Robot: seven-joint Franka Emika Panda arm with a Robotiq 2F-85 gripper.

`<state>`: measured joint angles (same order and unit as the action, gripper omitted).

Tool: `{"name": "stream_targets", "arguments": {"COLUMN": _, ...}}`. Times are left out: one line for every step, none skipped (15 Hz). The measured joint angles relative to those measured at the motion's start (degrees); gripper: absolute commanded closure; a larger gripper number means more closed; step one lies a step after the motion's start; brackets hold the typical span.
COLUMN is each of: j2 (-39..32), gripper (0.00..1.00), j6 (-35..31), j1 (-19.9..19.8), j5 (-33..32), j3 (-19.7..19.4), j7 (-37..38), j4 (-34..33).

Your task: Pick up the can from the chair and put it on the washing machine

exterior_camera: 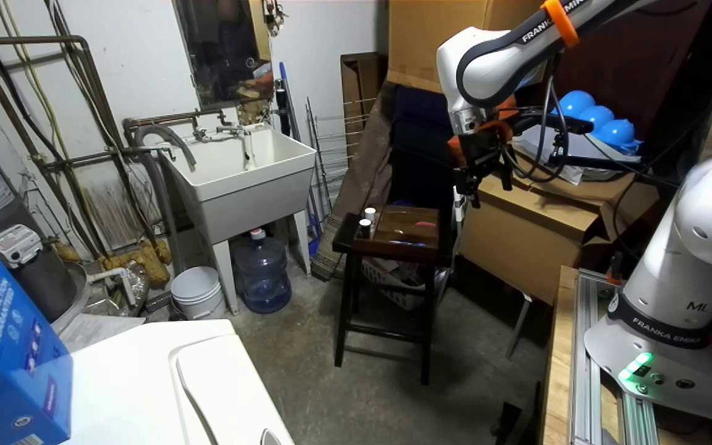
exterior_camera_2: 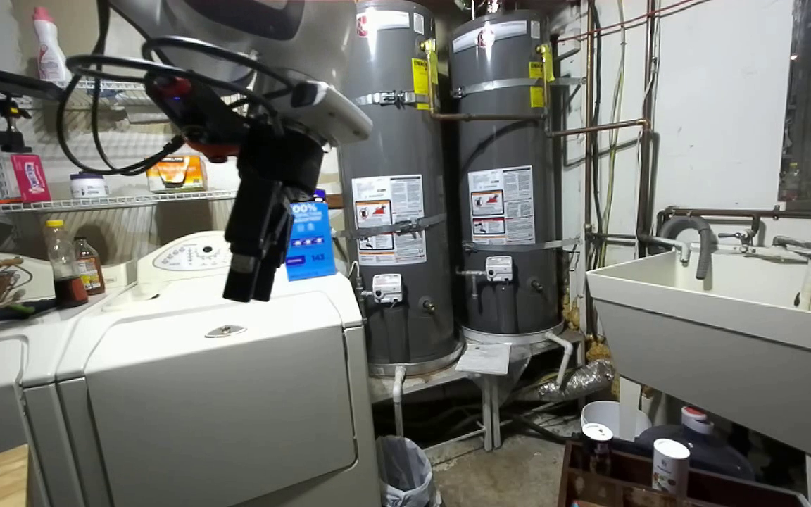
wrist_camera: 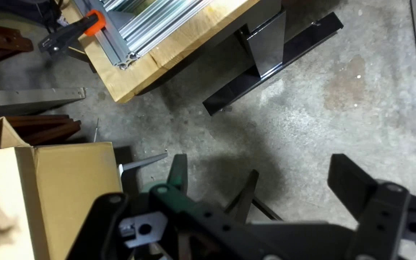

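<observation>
Holds a black two-fingered gripper [wrist_camera: 260, 168] in midair at the end of a white jointed arm [exterior_camera: 499, 75], aimed downward in both exterior views. Has the black fingers [wrist_camera: 179, 170] spread wide apart in the wrist view, with grey concrete floor [wrist_camera: 302, 144] showing in the gap, gripping only air. Hangs to the side of a dark brown wooden chair [exterior_camera: 393, 248] with a glossy reddish-brown seat in an exterior view, higher than that seat and well apart from the short dark-sided can [exterior_camera: 364, 230] with a white top. Shows the can upright at the seat's edge, just beside a white-sided cylinder [exterior_camera_2: 669, 468]; cannot tell about contact between the two. Includes a large white washing machine [exterior_camera: 127, 377] bearing a blue printed box [exterior_camera: 16, 358].
</observation>
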<state>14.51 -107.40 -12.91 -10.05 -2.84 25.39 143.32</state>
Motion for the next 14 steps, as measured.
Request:
{"name": "stream_targets", "arguments": {"j2": -1.6, "gripper": 0.00, "j6": -0.3, "j1": 0.0, "j5": 0.1, "j3": -1.2, "j7": -1.2, "j4": -1.1}}
{"name": "stream_targets", "arguments": {"j2": -2.6, "gripper": 0.00, "j6": -0.3, "j1": 0.0, "j5": 0.1, "j3": -1.8, "j7": -1.8, "j4": -1.9}}
{"name": "stream_targets", "arguments": {"j2": -3.3, "gripper": 0.00, "j6": -0.3, "j1": 0.0, "j5": 0.1, "j3": -2.0, "j7": -2.0, "j4": -2.5}}
{"name": "stream_targets", "arguments": {"j2": -3.6, "gripper": 0.00, "j6": -0.3, "j1": 0.0, "j5": 0.1, "j3": -2.0, "j7": -2.0, "j4": -2.8}}
{"name": "stream_targets", "arguments": {"j2": -3.6, "gripper": 0.00, "j6": -0.3, "j1": 0.0, "j5": 0.2, "j3": -1.9, "j7": -2.0, "j4": -2.8}}
{"name": "stream_targets", "arguments": {"j2": -3.6, "gripper": 0.00, "j6": -0.3, "j1": 0.1, "j5": 0.2, "j3": -1.9, "j7": -2.0, "j4": -2.8}}
{"name": "stream_targets", "arguments": {"j2": -3.6, "gripper": 0.00, "j6": -0.3, "j1": 0.1, "j5": 0.2, "j3": -1.9, "j7": -2.0, "j4": -2.8}}
{"name": "stream_targets", "arguments": {"j2": -3.6, "gripper": 0.00, "j6": -0.3, "j1": 0.1, "j5": 0.2, "j3": -1.9, "j7": -2.0, "j4": -2.8}}
{"name": "stream_targets", "arguments": {"j2": -3.6, "gripper": 0.00, "j6": -0.3, "j1": 0.1, "j5": 0.2, "j3": -1.9, "j7": -2.0, "j4": -2.8}}
{"name": "stream_targets", "arguments": {"j2": -3.6, "gripper": 0.00, "j6": -0.3, "j1": 0.1, "j5": 0.2, "j3": -1.9, "j7": -2.0, "j4": -2.8}}
{"name": "stream_targets", "arguments": {"j2": -3.6, "gripper": 0.00, "j6": -0.3, "j1": 0.1, "j5": 0.2, "j3": -1.9, "j7": -2.0, "j4": -2.8}}
{"name": "stream_targets", "arguments": {"j2": -3.6, "gripper": 0.00, "j6": -0.3, "j1": 0.1, "j5": 0.2, "j3": -1.9, "j7": -2.0, "j4": -2.8}}
{"name": "stream_targets", "arguments": {"j2": -3.6, "gripper": 0.00, "j6": -0.3, "j1": 0.2, "j5": 0.1, "j3": -1.9, "j7": -2.0, "j4": -2.8}}
{"name": "stream_targets", "arguments": {"j2": -3.6, "gripper": 0.00, "j6": -0.5, "j1": 0.2, "j5": 0.1, "j3": -2.1, "j7": -1.6, "j4": -2.8}}
